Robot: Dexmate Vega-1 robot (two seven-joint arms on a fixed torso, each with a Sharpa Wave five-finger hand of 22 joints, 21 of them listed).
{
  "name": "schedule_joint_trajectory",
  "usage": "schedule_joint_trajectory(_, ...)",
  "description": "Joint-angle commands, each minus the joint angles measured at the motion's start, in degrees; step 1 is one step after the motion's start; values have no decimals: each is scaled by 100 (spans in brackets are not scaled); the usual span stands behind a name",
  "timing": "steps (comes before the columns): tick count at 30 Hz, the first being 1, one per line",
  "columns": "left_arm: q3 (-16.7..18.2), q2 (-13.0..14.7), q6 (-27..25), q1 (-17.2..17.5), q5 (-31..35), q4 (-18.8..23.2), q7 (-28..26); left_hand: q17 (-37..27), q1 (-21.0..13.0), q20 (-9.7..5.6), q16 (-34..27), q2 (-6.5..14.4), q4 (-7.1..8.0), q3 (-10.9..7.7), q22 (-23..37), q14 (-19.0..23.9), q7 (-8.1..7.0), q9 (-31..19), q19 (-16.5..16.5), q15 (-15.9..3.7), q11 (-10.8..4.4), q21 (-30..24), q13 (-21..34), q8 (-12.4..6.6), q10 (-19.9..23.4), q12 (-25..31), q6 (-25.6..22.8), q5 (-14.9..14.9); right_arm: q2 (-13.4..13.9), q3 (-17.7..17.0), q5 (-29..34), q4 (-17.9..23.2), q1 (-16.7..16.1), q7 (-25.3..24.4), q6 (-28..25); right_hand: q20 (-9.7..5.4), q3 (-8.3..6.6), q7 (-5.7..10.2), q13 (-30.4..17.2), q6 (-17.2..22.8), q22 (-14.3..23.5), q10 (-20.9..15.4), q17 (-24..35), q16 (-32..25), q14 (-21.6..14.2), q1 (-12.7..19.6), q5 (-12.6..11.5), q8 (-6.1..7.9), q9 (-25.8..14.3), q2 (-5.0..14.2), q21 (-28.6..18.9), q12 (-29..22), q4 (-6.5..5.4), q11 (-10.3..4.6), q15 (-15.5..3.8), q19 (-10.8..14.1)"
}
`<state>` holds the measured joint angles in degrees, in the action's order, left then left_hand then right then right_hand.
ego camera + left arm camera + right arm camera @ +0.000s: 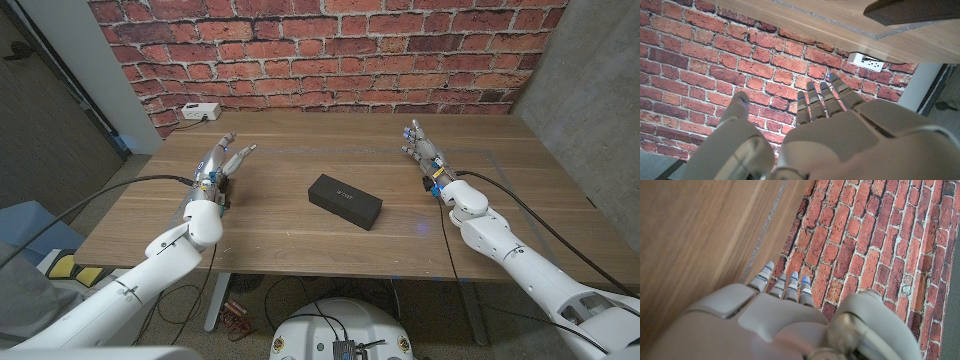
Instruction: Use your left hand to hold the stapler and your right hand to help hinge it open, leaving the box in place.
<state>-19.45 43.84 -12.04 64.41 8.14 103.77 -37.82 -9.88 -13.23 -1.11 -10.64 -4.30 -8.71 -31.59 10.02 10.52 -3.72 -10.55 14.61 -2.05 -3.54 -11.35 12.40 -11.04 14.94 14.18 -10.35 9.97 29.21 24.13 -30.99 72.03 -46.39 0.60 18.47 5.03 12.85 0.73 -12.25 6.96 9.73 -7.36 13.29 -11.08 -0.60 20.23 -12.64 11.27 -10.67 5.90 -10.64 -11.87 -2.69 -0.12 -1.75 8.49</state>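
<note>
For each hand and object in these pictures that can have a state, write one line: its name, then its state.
left hand: open, holding nothing, fingers apart
right hand: open, holding nothing
black box: closed, lying on the table between the hands, untouched
white power strip: at the table's far edge, against the brick wall

No text, label, brand, number or sign can be read clearly in any of the views. A faint pale mark is seen on the lid of the black box [345, 201] in the head view, but it is too small and blurred for its letters to be made out with certainty. The white power strip [199, 111] at the table's [270, 150] far left edge is shown with sockets in the left wrist view, yet no lettering can be made out on it. Nothing is written on the brick wall [330, 50], and no marking is seen on the backs of the hands.
</note>
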Motion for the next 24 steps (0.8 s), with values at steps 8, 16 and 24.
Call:
schedule_joint_trajectory(8,56,88,-63,93,230,-9,-124,-15,-56,18,-78,-44,2,92,10,273,-31,-19,56,-433,-110,-24,53,-94,260,104,-252,32,-29,-16,-29,-126,78,47,65,61,-3,45,4,15,18,-30,-18,-59,-78,59,9,14,-20,8,-31,-2,42,-14,-154,7)
schedule_joint_trajectory(16,23,126,-317,101,370,107,-100,-25,-84,50,-73,-41,9,112,15,335,-10,-24,95,-391,-136,-29,79,-90,168,68,-297,37,18,-46,-67,-97,52,63,26,61,-5,58,7,11,18,-55,-30,-59,-78,59,12,11,-20,6,-35,-10,46,-28,-160,18)
schedule_joint_trajectory(24,-59,216,-807,110,541,281,19,-38,-129,46,-91,-40,13,140,37,480,-71,-28,520,-442,-197,-173,107,-30,2,-1,-215,37,32,-63,-86,-78,33,62,26,66,-12,58,10,11,18,-57,-40,-60,-79,62,13,10,-20,13,-37,-9,49,-21,-161,22)
